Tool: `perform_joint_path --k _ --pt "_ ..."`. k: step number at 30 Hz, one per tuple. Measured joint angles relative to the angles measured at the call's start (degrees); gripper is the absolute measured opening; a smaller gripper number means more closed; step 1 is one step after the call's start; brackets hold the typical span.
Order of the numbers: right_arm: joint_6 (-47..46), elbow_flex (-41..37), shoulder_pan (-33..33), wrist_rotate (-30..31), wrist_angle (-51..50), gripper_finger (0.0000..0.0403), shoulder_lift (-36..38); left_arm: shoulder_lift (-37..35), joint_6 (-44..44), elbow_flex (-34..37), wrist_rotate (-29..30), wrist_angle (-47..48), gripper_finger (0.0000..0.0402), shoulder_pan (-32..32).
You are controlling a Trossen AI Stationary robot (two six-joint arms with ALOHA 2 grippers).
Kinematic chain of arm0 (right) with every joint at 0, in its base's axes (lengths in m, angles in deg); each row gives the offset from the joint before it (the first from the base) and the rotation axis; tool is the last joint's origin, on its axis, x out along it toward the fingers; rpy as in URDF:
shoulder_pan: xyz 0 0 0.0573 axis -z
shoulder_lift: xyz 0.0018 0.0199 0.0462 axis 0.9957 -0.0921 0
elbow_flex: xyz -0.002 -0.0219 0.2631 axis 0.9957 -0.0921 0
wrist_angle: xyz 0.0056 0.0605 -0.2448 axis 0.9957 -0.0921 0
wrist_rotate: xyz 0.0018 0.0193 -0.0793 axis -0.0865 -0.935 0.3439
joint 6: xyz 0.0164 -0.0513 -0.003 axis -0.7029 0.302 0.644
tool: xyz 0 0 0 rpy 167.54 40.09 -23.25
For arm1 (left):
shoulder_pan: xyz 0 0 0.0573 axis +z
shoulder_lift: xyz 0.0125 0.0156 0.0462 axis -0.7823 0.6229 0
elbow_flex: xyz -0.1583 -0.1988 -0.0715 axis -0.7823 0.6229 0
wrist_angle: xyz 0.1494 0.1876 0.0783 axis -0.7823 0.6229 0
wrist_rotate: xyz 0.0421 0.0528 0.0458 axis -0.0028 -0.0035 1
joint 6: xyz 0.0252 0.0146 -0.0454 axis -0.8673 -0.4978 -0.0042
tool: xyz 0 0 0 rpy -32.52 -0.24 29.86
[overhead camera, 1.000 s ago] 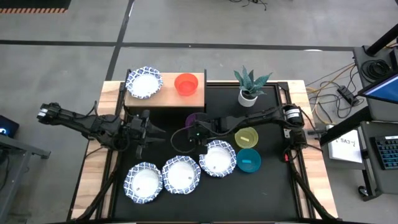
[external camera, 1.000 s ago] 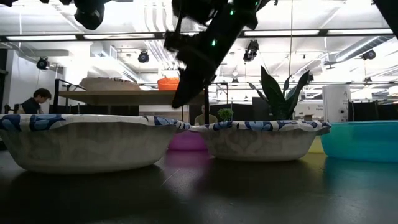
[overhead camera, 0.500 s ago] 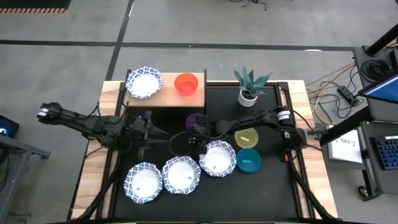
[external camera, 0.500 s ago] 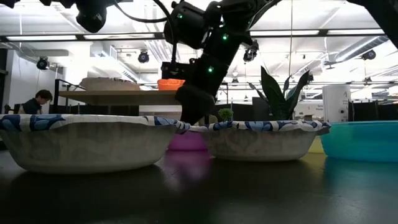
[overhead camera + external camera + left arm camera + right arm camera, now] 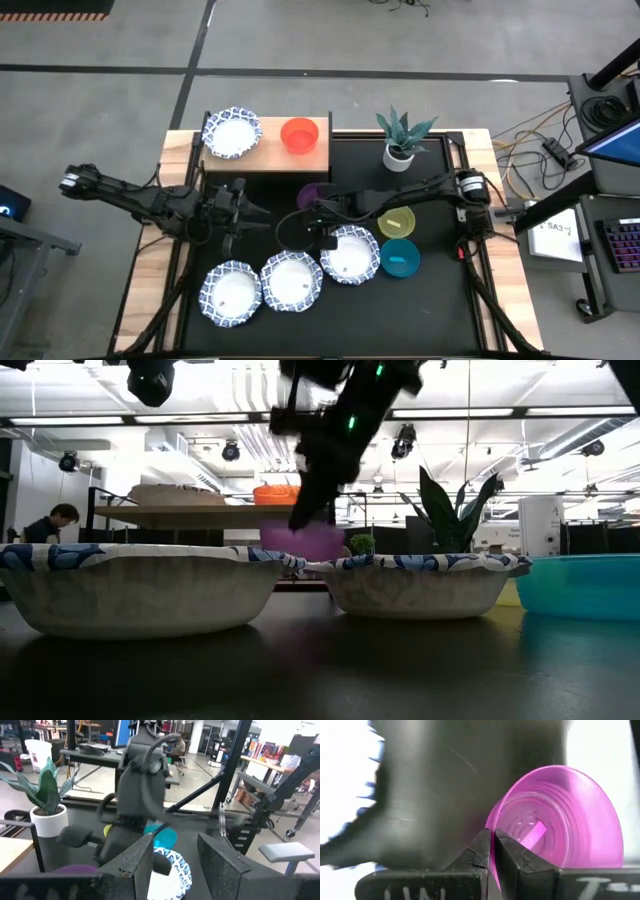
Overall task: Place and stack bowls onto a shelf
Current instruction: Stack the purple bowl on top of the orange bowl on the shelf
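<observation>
Right hand (image 5: 492, 851) pinches the purple bowl's (image 5: 555, 820) rim and has it clear of the worktop (so it can go on the shelf (image 5: 265, 155)), left hand (image 5: 250, 212) waiting open nearby.

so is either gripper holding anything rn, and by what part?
Right gripper is shut on the purple bowl, pinching its rim. Left gripper is open and holds nothing.

Four wide patterned bowls are showing: one (image 5: 231, 132) sitting on the single wooden shelf (image 5: 262, 158), three (image 5: 231, 294) (image 5: 292, 281) (image 5: 350, 255) lying on the black mat (image 5: 440, 300). Four small plain bowls are showing: red (image 5: 299, 134), purple (image 5: 303, 540), yellow (image 5: 397, 221), teal (image 5: 400, 258). One potted plant (image 5: 401, 137) is standing there.
</observation>
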Motion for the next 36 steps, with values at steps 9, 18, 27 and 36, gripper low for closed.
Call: perform_joint_path --k 9,18,27,36 --pt "3.79 0.0 -3.58 -5.49 1.1 0.0009 11.11 -0.04 0.01 0.26 0.07 -0.24 0.0137 -0.15" --pt "10.65 0.0 -0.55 -0.99 8.98 0.0008 17.65 -0.09 -0.14 0.29 0.07 -0.22 0.0137 -0.15" --pt "13.38 3.19 11.6 -0.76 14.82 0.0008 14.36 -0.29 -0.88 0.29 0.07 -0.15 0.0136 -0.15" --pt "16.57 7.56 18.34 -0.91 19.44 0.0008 7.07 -0.74 -0.88 0.29 0.07 0.03 0.0136 -0.15"
